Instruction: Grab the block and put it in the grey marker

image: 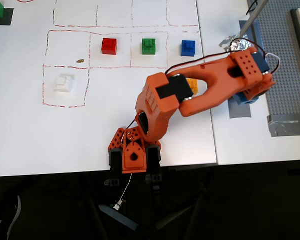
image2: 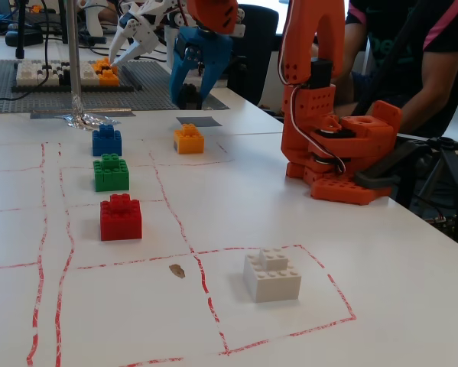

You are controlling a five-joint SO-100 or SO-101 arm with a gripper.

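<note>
Arm: the orange arm (image: pixel 200 95) stands on its base at the near table edge in the overhead view and reaches up and to the right, over the white table (image: pixel 89 130).
Gripper: the blue-fingered gripper (image2: pixel 190 93) points down at the far side of the table in the fixed view. From overhead its blue tip (image: pixel 246 95) hangs above the upper edge of the grey patch.
Jaws: the two fingers are set apart like a fork, with a dark lump between their tips. I cannot tell whether they pinch it or only straddle it.
Black block: it seems to be that dark lump (image2: pixel 187 98) low between the fingers, just behind the grey patch in the fixed view. From overhead the gripper hides it.
Grey patch: a flat square (image2: pixel 199 121) on the table, just behind the orange brick. From overhead (image: pixel 240 111) it lies partly under the gripper.
Orange brick: it (image2: pixel 188 139) sits near the grey patch. From overhead the arm half covers it (image: pixel 192 83).
Row of bricks: red (image: pixel 109 45), green (image: pixel 148 45) and blue (image: pixel 188 47) stand in line, each in its own red-drawn box.
White brick: it (image: pixel 63 82) is alone in a red-outlined square, well apart from the gripper.
Studded plate: the grey plate (image: pixel 282 60) lies at the right edge in the overhead view.
</note>
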